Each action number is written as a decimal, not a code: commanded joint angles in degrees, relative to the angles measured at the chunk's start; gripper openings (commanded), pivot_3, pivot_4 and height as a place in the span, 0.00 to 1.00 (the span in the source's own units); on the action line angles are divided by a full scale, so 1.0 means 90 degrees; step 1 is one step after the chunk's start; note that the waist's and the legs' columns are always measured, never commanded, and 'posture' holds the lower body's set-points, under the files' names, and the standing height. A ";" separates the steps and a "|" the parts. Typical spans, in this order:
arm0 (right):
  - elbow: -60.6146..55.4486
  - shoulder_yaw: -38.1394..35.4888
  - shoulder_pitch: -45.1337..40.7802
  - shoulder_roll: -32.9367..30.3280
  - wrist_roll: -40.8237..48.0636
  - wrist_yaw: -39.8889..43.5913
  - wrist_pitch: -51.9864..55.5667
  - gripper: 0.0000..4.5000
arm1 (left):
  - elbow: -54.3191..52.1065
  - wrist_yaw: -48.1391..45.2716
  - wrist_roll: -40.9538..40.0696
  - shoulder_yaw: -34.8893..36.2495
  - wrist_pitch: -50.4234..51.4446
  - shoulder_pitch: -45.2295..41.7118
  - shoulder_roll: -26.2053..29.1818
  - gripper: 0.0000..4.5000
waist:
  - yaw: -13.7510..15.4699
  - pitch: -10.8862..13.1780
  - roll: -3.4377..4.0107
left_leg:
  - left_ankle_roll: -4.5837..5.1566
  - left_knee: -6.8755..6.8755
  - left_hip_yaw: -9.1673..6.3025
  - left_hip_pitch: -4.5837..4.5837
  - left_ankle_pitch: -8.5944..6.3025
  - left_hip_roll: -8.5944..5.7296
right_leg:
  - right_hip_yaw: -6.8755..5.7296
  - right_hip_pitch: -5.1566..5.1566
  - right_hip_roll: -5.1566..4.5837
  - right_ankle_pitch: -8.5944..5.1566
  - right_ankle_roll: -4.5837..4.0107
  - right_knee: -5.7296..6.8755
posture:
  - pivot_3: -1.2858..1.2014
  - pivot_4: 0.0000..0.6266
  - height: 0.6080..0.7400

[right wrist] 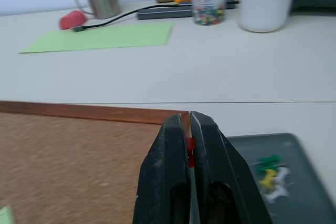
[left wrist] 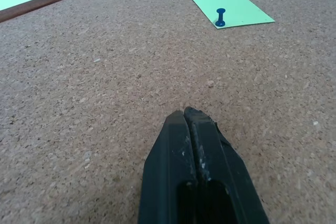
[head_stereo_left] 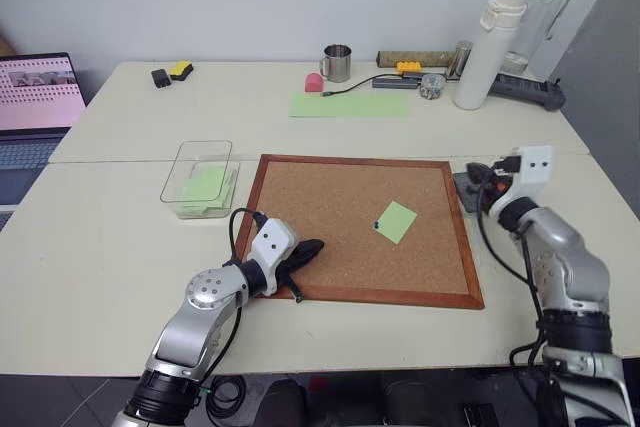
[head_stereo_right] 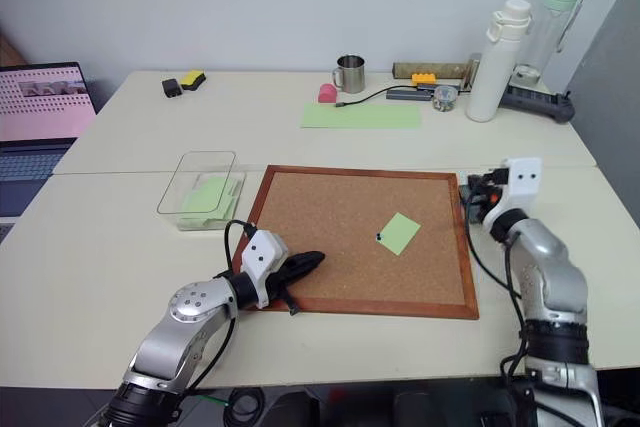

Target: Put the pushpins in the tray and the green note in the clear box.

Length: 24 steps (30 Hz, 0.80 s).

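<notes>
Two grippers — right gripper (right wrist: 189,129) clenched on a red pushpin (right wrist: 190,144) beside the tray (right wrist: 294,182); left gripper (left wrist: 189,116) closed empty over the cork board (head_stereo_left: 330,207).

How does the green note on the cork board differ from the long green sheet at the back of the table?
The green note is small and roughly square; the long green sheet is a wide strip. The note lies turned at an angle on the cork board with a dark pushpin in it; the sheet lies bare on the table, unpinned. Both are light green paper, lying flat.
</notes>
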 commanded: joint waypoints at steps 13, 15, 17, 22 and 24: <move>0.0791 0.0061 -0.0309 -0.0221 -0.0240 0.0804 -0.0864 0.49 | -0.0119 0.0111 0.0046 0.0036 0.0152 0.0268 0.0121 0.00 | -0.0013 0.0001 0.0002 | 0.0000 -0.0001 0.0001 0.0001 0.0000 0.0002 | 0.0001 0.0000 0.0000 0.0000 0.0000 0.0001 | 0.52 0.24 1.00; 0.0344 0.0288 -0.0120 -0.0187 -0.0154 0.1176 -0.0883 0.49 | -0.0109 0.0111 0.0045 0.0037 0.0149 0.0260 0.0114 0.00 | -0.0012 0.0001 0.0002 | 0.0000 -0.0001 0.0002 0.0001 0.0000 0.0002 | 0.0001 0.0000 0.0000 0.0000 0.0000 0.0000 | 0.52 0.24 1.00; -0.0166 0.0585 0.0105 -0.0096 -0.0089 0.1464 -0.0788 0.49 | -0.0091 0.0105 0.0047 0.0033 0.0141 0.0252 0.0109 0.00 | -0.0013 0.0001 0.0003 | 0.0001 -0.0002 0.0001 0.0000 -0.0001 0.0004 | 0.0001 -0.0001 0.0002 0.0000 0.0000 -0.0001 | 0.52 0.24 1.00; -0.1564 0.1600 0.0775 0.0348 0.0046 0.1882 -0.0441 0.49 | -0.0043 0.0080 0.0078 -0.0020 0.0116 0.0230 0.0100 0.00 | -0.0016 0.0001 0.0004 | 0.0001 -0.0002 -0.0003 0.0000 -0.0001 0.0005 | -0.0001 -0.0001 0.0002 0.0000 0.0000 0.0002 | 0.52 0.24 1.00; -0.1893 0.1913 0.0957 0.0475 0.0061 0.1954 -0.0370 0.49 | -0.0054 0.0083 0.0068 -0.0020 0.0126 0.0221 0.0098 0.00 | -0.0012 0.0001 0.0003 | 0.0001 -0.0001 -0.0003 -0.0001 -0.0001 0.0005 | -0.0003 -0.0002 0.0002 0.0000 0.0000 0.0002 | 0.52 0.24 1.00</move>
